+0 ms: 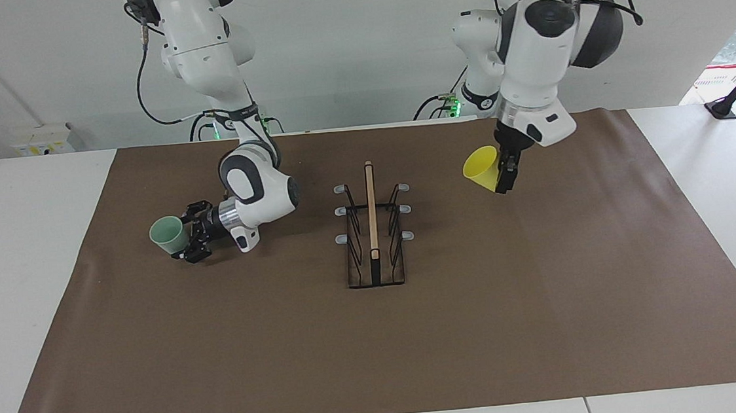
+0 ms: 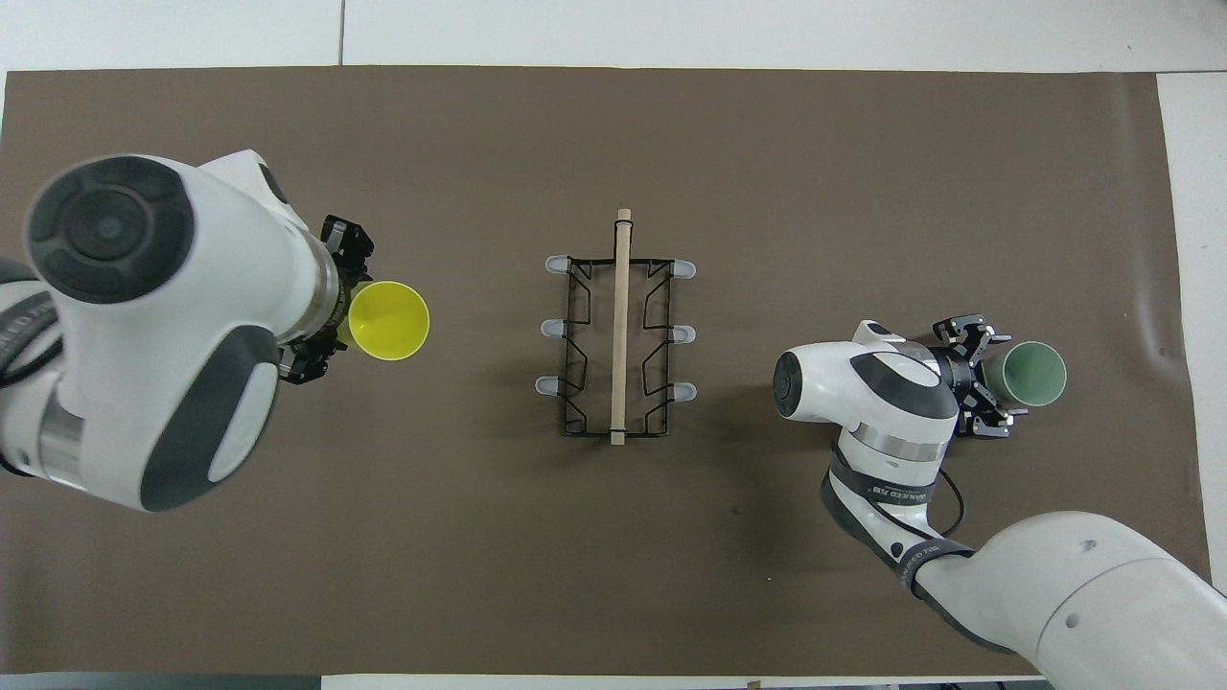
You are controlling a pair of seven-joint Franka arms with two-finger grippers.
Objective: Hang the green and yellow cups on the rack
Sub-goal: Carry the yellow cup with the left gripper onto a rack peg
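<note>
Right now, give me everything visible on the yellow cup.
The yellow cup is a small, handleless, tapered cup, bright yellow, plastic by its look, with nothing seen inside. It is off the table, tilted with its mouth up and toward the rack. The left gripper is shut on its wall and holds it over the brown mat, toward the left arm's end of the table. Nothing else touches it.
</note>
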